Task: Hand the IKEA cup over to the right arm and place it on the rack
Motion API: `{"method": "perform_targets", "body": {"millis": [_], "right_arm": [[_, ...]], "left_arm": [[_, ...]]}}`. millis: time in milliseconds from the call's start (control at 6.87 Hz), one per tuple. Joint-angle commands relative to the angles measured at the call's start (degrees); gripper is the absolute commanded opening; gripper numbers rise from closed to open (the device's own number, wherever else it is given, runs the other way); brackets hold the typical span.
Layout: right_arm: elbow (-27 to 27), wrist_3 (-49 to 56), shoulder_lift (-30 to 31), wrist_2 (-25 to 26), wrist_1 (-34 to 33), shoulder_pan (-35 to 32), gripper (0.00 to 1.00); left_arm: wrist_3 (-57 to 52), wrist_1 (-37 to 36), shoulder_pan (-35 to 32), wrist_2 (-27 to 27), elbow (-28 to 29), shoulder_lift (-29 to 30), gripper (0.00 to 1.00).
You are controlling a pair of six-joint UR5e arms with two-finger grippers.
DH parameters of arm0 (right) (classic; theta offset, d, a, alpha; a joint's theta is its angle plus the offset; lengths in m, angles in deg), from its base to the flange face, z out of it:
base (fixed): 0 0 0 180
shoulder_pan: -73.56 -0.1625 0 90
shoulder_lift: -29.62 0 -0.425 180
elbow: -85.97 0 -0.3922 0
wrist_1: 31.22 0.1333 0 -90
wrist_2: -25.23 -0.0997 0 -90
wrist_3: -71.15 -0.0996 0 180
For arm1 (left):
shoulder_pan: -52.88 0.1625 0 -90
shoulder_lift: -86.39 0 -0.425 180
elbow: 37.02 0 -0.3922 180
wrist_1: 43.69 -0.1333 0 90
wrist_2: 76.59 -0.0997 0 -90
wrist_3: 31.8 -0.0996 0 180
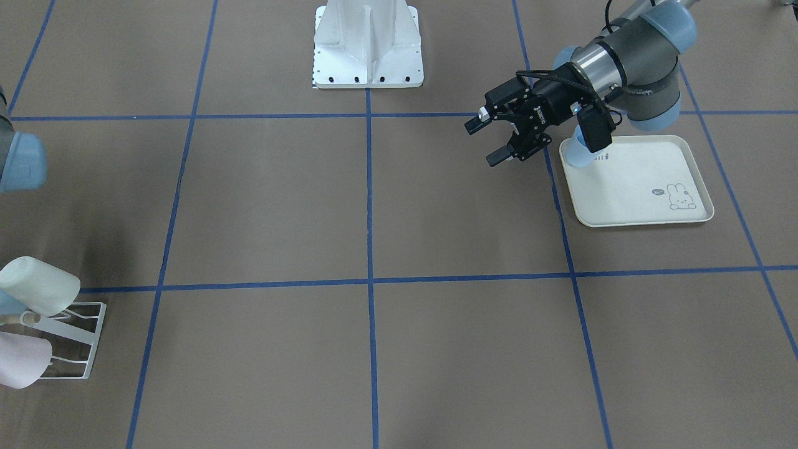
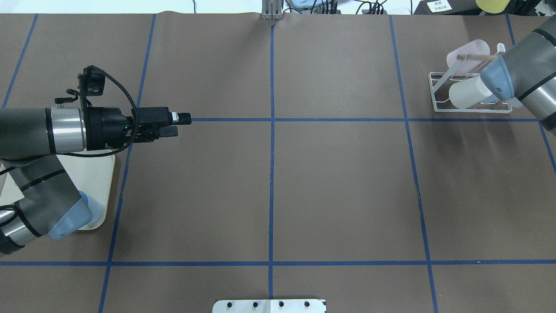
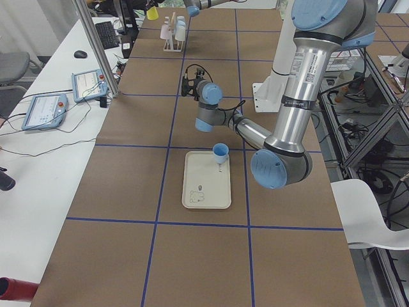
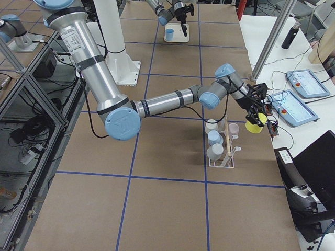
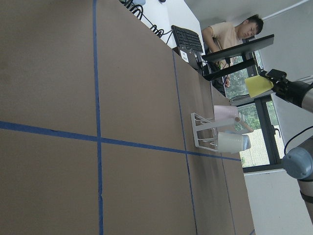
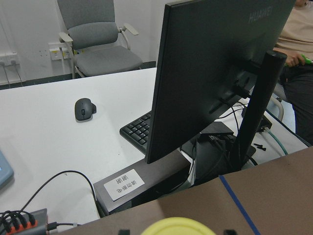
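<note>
The right gripper (image 4: 255,119) is clenched on the yellow cup (image 4: 254,128), holding it in the air off the table's far edge, on the operators' side; the cup hangs just beyond the rack (image 4: 222,152) and apart from it; the right wrist view shows only the cup's rim at the bottom of the frame, with a monitor (image 6: 215,73), a keyboard (image 6: 139,132) and a mouse (image 6: 84,108) on the white desk behind.

The rack stands near the table's corner on the robot's right; a cream cup (image 2: 467,93), a pink cup (image 2: 467,54) and a pale blue cup (image 4: 214,137) sit on its prongs, so much of it is taken; the wooden dowel (image 2: 475,56) runs across its top, in front of the pink cup; the right arm's forearm reaches over the rack's near end in the overhead view.

The left gripper (image 1: 486,141) is released and holds nothing, its fingers (image 1: 497,156) spread and pointing towards the table's middle; it hovers above the table beside the cream tray (image 1: 629,187); a light blue cup (image 3: 220,151) stands on the tray's corner nearest that gripper, partly hidden by the wrist in the front view; a person (image 5: 230,34) sits at the desk past the rack.
</note>
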Motion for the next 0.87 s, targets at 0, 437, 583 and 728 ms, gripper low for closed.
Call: {"method": "perform_targets", "body": {"millis": [0, 437, 583, 728], "right_arm": [[2.7, 0.0, 5.5, -0.3, 0.7, 0.0, 0.11], [5.2, -0.6, 7.2, -1.6, 0.6, 0.5, 0.11], [5.1, -0.7, 7.8, -1.6, 0.7, 0.5, 0.11], [5.1, -0.7, 7.9, -1.6, 0.6, 0.6, 0.11]], "left_arm": [[1.1, 0.0, 0.0, -0.1, -0.1, 0.1, 1.00], [2.4, -0.9, -0.1, -1.3, -1.3, 0.0, 1.00], [2.4, -0.9, -0.1, -1.3, -1.3, 0.0, 1.00], [2.4, -0.9, -0.1, -1.3, -1.4, 0.0, 1.00]]}}
